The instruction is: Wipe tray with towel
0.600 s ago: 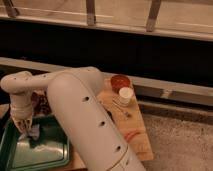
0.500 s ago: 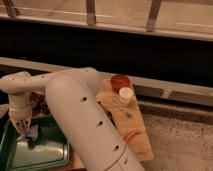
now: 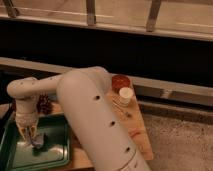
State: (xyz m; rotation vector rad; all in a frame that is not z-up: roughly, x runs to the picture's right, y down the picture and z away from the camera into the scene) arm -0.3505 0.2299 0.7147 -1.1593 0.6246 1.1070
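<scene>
Item 1: gripper [image 3: 29,132], pointing down at 8 o'clock of the scene and meeting the towel [image 3: 38,142]; whether it grips cannot be told. Item 2: towel, blue-grey, bunched, inside the green tray [image 3: 64,150]. Change: over 0.6 s the gripper has crept slightly toward 5 o'clock, so a wiping stroke is judged under way. Item 3: wooden board [image 3: 136,131] at the tray's 3 o'clock, bearing 1 white cup [image 3: 125,95] and 1 red bowl [image 3: 120,81].
</scene>
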